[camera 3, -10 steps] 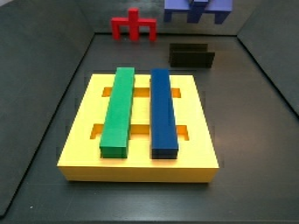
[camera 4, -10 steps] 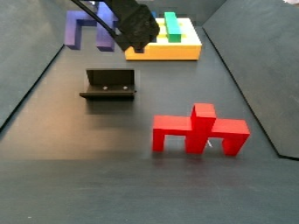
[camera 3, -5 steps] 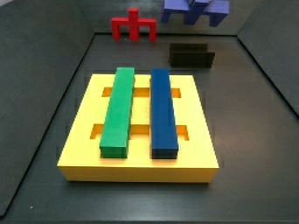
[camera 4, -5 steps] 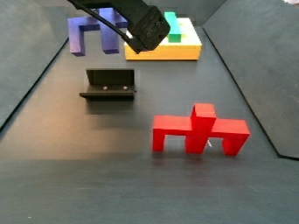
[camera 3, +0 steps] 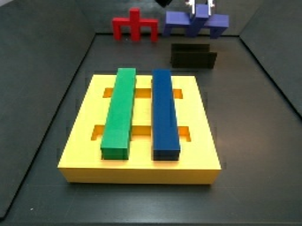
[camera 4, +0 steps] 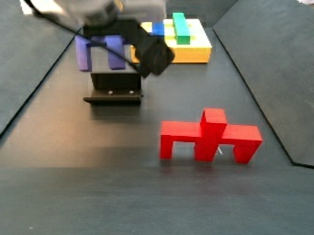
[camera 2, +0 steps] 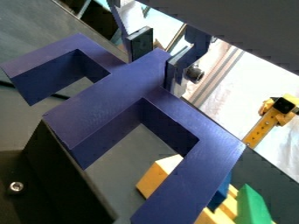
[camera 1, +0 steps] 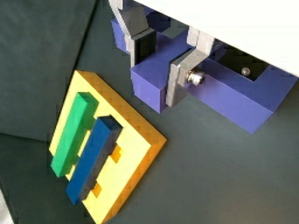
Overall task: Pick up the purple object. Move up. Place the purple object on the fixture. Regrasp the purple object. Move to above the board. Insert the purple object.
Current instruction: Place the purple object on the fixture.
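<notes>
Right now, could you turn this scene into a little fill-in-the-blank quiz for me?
1. The hand is shut on the ____ object.
2. On the yellow board a green bar lies beside a dark ____ bar.
3. Alone on the floor, away from the board, stands a ____ pronged piece.
4. In a side view the held object hangs just above the black ____.

Missing words: purple; blue; red; fixture
</notes>
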